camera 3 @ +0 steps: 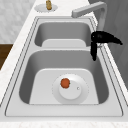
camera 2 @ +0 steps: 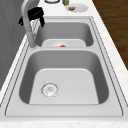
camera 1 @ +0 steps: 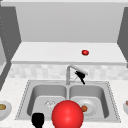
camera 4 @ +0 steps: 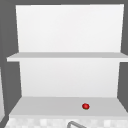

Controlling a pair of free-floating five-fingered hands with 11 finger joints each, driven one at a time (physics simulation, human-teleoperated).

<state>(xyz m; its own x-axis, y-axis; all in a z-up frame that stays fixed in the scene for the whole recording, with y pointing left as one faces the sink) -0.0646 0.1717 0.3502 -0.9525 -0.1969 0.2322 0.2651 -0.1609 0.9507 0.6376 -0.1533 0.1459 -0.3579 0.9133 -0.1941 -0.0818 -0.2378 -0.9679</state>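
The faucet stands at the back rim of the sink, between the 2 basins, a grey metal pipe that bends forward with a square corner. The right robot hand is near the faucet, under the spout. In the right side view this robot hand overlaps the upright pipe, but the front view shows a gap between them. The left robot hand hangs low, over the front rim of the left basin, and the picture's lower edge cuts it off, so I cannot tell its state. The left basin is smooth steel with rounded corners and a round drain, and it has open room. In the right basin lies a flat white plate with 1 small orange round thing on it. A big, glossy red ball hides part of the front rim and the left side of the plate. The speckled tabletop carries 1 small dish at the left and 1 more dish at the right, cut off by the edge. On the white shelf above, well apart from the robot hands, sits a small red thing, too small to name.
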